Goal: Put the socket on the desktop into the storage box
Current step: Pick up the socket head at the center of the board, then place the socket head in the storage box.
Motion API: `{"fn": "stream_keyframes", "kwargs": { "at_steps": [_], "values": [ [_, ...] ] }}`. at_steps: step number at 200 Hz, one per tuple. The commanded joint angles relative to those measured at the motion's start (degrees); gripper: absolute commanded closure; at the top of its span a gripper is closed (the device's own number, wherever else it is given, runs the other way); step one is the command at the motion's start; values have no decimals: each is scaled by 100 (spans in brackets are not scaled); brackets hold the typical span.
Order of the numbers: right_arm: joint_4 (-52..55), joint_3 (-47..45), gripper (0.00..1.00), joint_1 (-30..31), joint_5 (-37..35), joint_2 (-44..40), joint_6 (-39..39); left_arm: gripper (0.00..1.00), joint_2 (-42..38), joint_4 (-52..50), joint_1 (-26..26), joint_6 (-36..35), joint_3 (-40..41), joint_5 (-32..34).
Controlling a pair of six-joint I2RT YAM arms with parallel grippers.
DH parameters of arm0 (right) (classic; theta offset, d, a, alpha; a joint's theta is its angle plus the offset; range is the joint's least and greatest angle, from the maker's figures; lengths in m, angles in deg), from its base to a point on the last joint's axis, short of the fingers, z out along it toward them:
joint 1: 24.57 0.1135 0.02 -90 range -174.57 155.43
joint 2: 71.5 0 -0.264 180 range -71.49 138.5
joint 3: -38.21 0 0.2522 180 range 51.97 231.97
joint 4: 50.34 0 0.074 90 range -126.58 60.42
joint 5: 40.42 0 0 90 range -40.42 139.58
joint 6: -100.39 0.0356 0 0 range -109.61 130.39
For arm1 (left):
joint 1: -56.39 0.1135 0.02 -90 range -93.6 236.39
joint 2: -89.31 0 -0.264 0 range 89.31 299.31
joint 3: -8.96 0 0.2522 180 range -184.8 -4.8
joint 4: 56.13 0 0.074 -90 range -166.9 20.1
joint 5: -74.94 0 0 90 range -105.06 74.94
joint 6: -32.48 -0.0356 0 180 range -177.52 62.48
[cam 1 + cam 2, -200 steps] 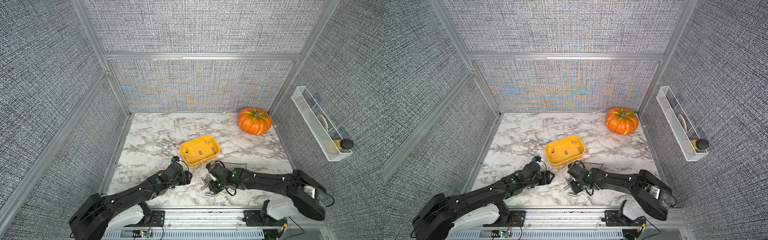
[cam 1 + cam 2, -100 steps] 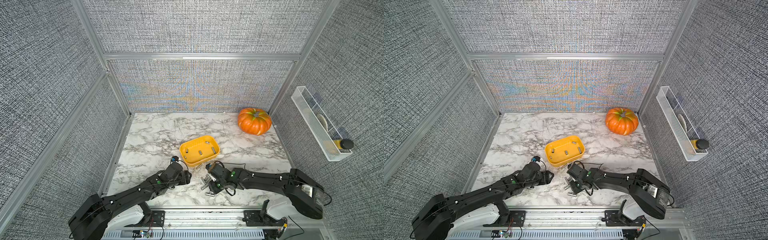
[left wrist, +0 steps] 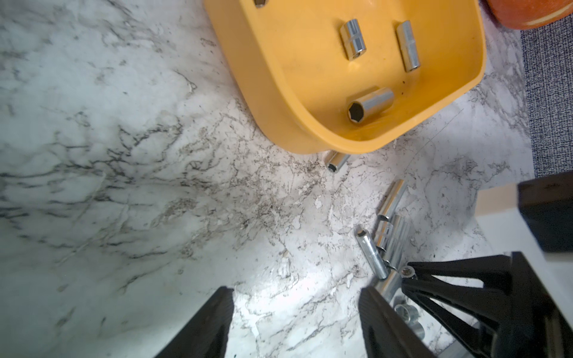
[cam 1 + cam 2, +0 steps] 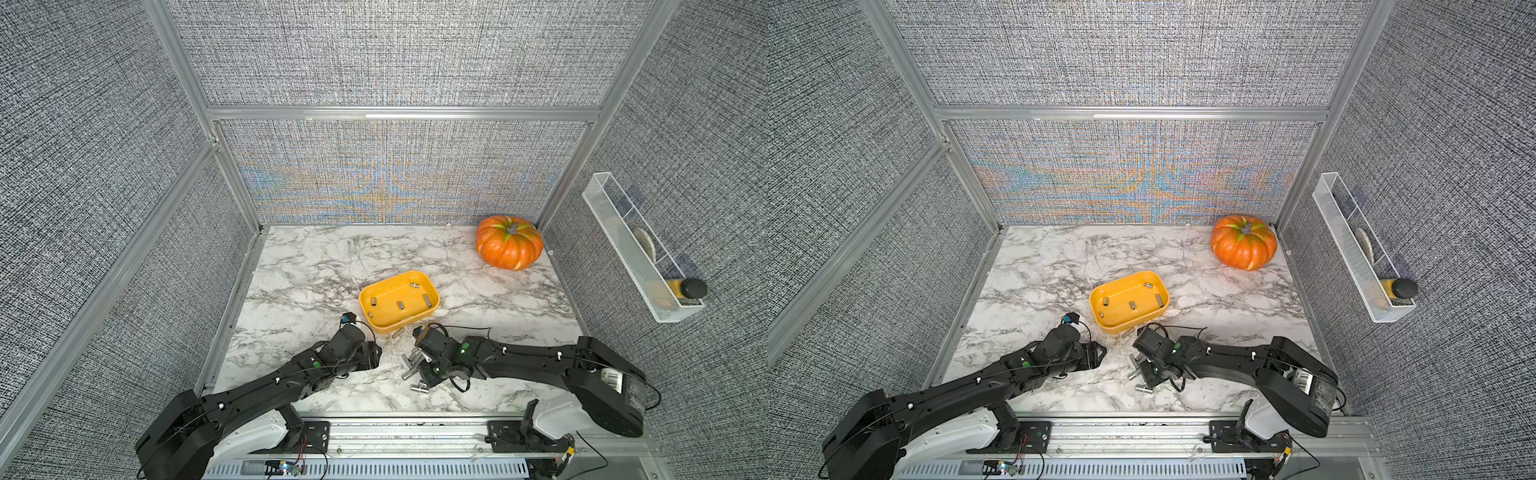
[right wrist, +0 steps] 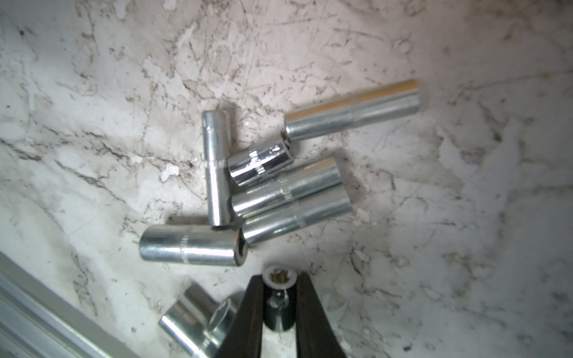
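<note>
Both arms reach low over the bench [image 4: 316, 266] from the near edge, the left arm [image 4: 266, 386] and the right arm [image 4: 532, 357] angling in toward each other. The left hand [image 3: 297, 313] has its fingers spread, with nothing between them. The right hand [image 5: 278, 279] tips downward, fingers pinched on a small socket [image 5: 278, 305].

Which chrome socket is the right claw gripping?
The small chrome socket pinched end-on in the right claw, between its black fingers, open end toward the wrist camera. The other loose sockets lie on their sides on the white marble desktop, ungripped.
</note>
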Motion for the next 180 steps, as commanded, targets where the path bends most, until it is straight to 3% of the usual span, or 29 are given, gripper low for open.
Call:
{"fn": "stream_keyframes", "kwargs": {
  "at_steps": [1, 26, 53, 75, 101, 117, 140, 180],
  "values": [
    [739, 99, 89, -42, -515, -46, 178, 31, -76, -219, -1, 25, -68, 251],
    [1414, 358, 100, -316, -960, -285, 316, 31, -99, -396, -1, 74, -117, 433],
    [1895, 764, 100, -1162, -1214, -595, 390, 31, -43, -436, 0, 68, -174, 445],
    [1600, 1128, 100, -2149, -725, -981, 276, 30, -8, -405, -5, 34, -225, 465],
    [449, 1457, 100, -2663, 56, -1055, -34, 31, 6, -267, -1, -22, -244, 416],
    [100, 1895, 100, -2675, 90, -597, -330, 31, 3, -173, -8, -19, -236, 374],
    [443, 2957, 100, -2590, 169, 555, -840, 31, 0, -91, -4, -64, -244, 303],
    [623, 3928, 100, -2350, -37, 1876, -1262, 30, -51, -86, -1, -32, -228, 334]
  ]
}}
